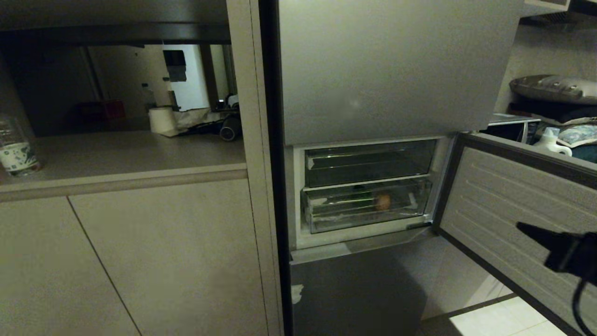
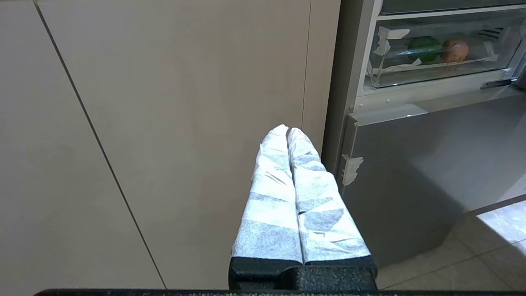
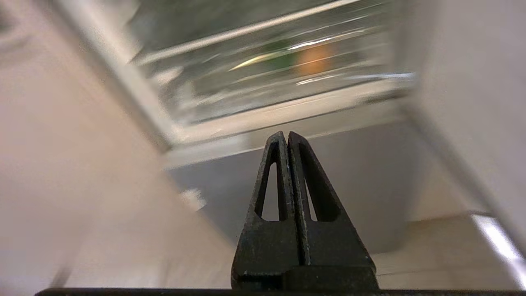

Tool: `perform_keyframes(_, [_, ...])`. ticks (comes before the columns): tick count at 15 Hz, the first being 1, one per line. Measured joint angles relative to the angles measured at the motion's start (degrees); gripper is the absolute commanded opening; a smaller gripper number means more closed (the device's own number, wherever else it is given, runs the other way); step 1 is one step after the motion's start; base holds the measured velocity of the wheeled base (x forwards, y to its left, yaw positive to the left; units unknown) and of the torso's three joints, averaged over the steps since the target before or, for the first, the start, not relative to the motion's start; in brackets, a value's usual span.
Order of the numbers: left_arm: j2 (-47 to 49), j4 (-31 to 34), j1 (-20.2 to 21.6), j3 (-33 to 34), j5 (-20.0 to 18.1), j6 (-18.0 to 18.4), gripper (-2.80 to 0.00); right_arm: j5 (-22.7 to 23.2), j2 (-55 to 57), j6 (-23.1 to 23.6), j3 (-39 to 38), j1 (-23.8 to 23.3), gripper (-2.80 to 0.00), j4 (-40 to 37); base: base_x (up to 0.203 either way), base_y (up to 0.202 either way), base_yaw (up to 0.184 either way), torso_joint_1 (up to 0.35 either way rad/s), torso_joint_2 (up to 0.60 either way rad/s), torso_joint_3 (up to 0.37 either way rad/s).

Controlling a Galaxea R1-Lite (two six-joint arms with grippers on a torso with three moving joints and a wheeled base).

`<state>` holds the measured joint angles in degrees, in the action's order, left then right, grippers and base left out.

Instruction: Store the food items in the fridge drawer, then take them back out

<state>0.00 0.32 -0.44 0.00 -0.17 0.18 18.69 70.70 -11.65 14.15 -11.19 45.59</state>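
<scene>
The fridge drawer (image 1: pixel 326 219) (image 2: pixel 411 76) (image 3: pixel 230 90) is a clear bin sitting pushed in behind the open middle door. Inside it lie two food items: a round orange-brown one (image 1: pixel 383 202) (image 2: pixel 455 50) (image 3: pixel 314 59) and a green one (image 2: pixel 424 43) (image 3: pixel 281 59) beside it. My right gripper (image 1: pixel 521 227) (image 3: pixel 286 135) is shut and empty; it hangs in front of the open door's inner face, to the right of and lower than the drawer. My left gripper (image 2: pixel 287 129), wrapped in white tape, is shut and empty, low in front of the beige cabinet, left of the fridge.
The open middle fridge door (image 1: pixel 513 200) swings out to the right. A second clear drawer (image 1: pixel 368 163) sits above the first. The grey bottom door (image 1: pixel 359 289) is closed. Left of the fridge are beige cabinets (image 1: pixel 163 261) and a counter (image 1: pixel 126 154) with a bottle (image 1: pixel 16 149) and a paper roll (image 1: pixel 161 120).
</scene>
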Motion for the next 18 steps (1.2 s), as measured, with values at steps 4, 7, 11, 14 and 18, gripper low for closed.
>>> perform_keyframes(4, [0.0,0.0,0.0,0.0,0.0,0.0,-2.80,0.8,-18.3,1.6,-12.1,-9.8,-2.80,-1.7,0.000,0.000,0.000,0.000,0.00,0.000])
perform_keyframes(7, [0.0,0.0,0.0,0.0,0.0,0.0,-2.80,0.8,-25.8,3.8,-13.9,-11.3,-2.80,-4.4,0.000,0.000,0.000,0.000,0.00,0.000])
perform_keyframes(11, [0.0,0.0,0.0,0.0,0.0,0.0,-2.80,0.9,-29.8,3.8,-14.1,-11.5,-2.80,-6.5,0.000,0.000,0.000,0.000,0.00,0.000])
perform_keyframes(14, [0.0,0.0,0.0,0.0,0.0,0.0,-2.80,0.9,-30.7,3.7,-14.1,-11.7,-2.80,-6.9,-0.005,0.005,-0.147,0.003,0.00,0.002])
perform_keyframes(18, [0.0,0.0,0.0,0.0,0.0,0.0,-2.80,0.8,-31.3,3.8,-14.1,-11.8,-2.80,-8.1,0.000,0.007,-0.177,0.004,0.00,0.002])
